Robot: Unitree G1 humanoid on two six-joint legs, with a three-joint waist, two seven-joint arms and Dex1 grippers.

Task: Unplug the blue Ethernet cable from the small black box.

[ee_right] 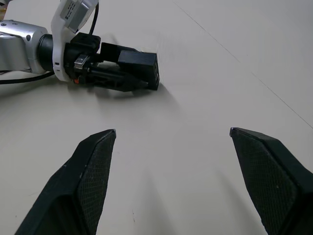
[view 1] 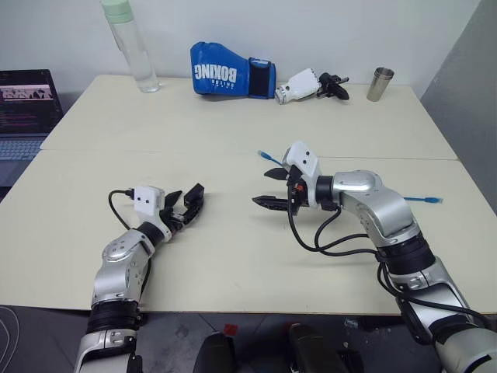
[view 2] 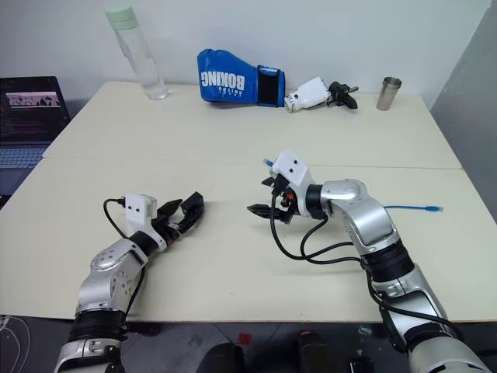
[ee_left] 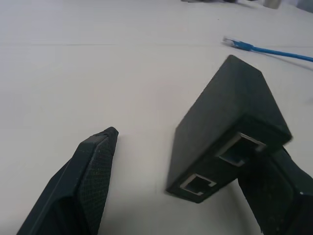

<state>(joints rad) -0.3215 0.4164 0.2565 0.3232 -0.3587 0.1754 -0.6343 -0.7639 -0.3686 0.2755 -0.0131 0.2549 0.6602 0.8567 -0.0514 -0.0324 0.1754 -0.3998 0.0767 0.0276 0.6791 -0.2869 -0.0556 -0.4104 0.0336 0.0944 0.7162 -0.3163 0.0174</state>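
At lower left, our left gripper (view 1: 186, 203) stood wide open, the small black box (ee_left: 226, 127) leaning against one finger, both ports empty. At centre, our right gripper (view 1: 272, 186) gaped, holding nothing. The blue Ethernet cable (view 1: 423, 200) ran behind that arm, its middle hidden.

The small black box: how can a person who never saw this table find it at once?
On the cream table, look left of the middle at the left gripper. The small black box sits between its open fingers. It is flat and matte black, with two empty metal-rimmed ports in one side, unlike the ribbed fingers.
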